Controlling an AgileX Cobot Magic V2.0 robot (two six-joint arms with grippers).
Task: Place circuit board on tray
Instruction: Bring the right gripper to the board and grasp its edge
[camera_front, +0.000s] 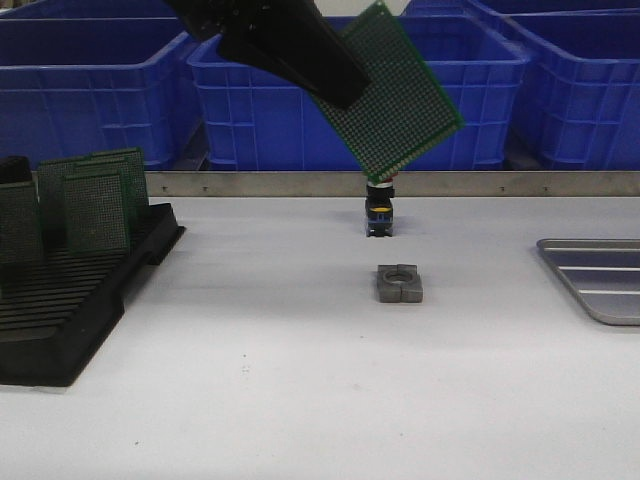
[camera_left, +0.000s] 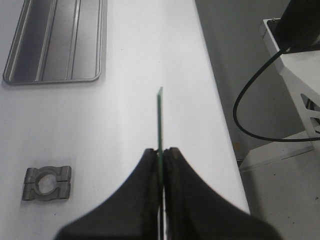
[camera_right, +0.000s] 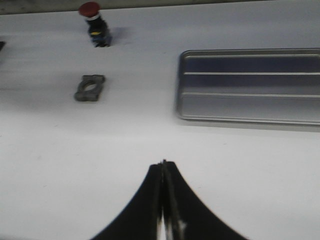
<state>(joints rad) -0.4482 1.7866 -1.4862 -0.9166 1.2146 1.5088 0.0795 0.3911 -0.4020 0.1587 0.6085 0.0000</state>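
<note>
My left gripper (camera_front: 340, 90) is shut on a green circuit board (camera_front: 395, 90) and holds it tilted, high above the table's middle. In the left wrist view the board (camera_left: 159, 122) shows edge-on between the shut fingers (camera_left: 150, 170), the gripper (camera_left: 161, 151) closed on it. The silver-grey tray (camera_front: 600, 280) lies empty at the table's right edge; it also shows in the left wrist view (camera_left: 55, 42) and the right wrist view (camera_right: 250, 85). My right gripper (camera_right: 163, 163) is shut and empty, over bare table short of the tray. It is outside the front view.
A black slotted rack (camera_front: 80, 300) with several green boards (camera_front: 95, 205) stands at the left. A grey metal clamp block (camera_front: 400, 283) and a red-capped push button (camera_front: 380, 210) sit mid-table. Blue bins (camera_front: 250, 90) line the back behind a metal rail.
</note>
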